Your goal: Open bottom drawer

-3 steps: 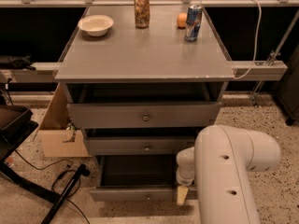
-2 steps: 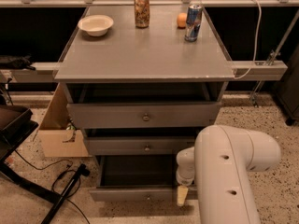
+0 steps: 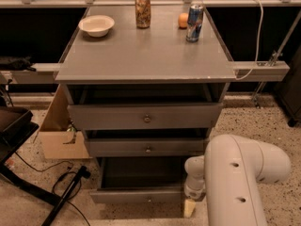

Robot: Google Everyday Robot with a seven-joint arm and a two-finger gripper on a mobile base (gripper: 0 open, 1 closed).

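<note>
I count three drawers (image 3: 145, 118), two cans (image 3: 142, 11), one bowl (image 3: 96, 25). Gripper (image 3: 189, 207) at five o'clock by bottom drawer (image 3: 136, 195); grip I cannot tell. Gripper moved.

Bottom drawer (image 3: 131, 195) open w/ claw (image 3: 189, 207) at its rt front corner.

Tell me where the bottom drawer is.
Low in the camera view, centre: the bottom drawer sits pulled out beneath the middle drawer. The claw is at its front's right end, under the white arm.
</note>
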